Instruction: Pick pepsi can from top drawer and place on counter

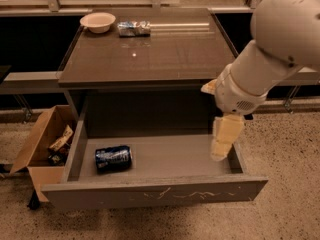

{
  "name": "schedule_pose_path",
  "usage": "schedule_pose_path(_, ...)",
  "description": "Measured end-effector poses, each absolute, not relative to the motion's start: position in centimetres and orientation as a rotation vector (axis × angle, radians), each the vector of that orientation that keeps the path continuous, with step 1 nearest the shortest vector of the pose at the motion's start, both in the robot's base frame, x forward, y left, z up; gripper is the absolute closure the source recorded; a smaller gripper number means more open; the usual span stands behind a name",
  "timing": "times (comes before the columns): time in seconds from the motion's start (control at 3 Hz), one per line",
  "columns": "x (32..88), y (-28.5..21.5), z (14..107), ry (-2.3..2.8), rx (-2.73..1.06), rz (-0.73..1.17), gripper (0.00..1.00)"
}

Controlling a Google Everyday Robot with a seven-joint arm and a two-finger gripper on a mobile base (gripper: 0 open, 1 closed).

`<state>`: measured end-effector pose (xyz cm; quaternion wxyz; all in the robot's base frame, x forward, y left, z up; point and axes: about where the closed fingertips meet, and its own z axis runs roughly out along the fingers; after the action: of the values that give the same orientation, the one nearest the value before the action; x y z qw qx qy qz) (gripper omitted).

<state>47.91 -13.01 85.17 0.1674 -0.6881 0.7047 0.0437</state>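
The pepsi can (113,158) lies on its side in the left part of the open top drawer (155,193). The drawer is pulled out from under the counter (150,54). My gripper (223,140) hangs from the white arm over the right end of the drawer, pointing down, well to the right of the can and apart from it. It holds nothing that I can see.
A cream bowl (98,21) and a silvery crinkled packet (133,28) sit at the back of the counter. A brown cardboard box (42,146) with scraps stands on the floor left of the drawer. Speckled floor lies in front and to the right.
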Motion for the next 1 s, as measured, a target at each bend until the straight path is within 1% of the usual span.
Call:
schedule_pose_path(0.33, 49.3, -7.6, 79.7, 1.954, -1.982, 0.298, 0.0)
schedule_pose_path(0.67, 49.3, -7.6, 79.7, 1.953, -1.982, 0.298, 0.0)
schedule_pose_path(1.0, 50.6, -5.6, 77.4, 1.919, -2.007, 0.357, 0.0)
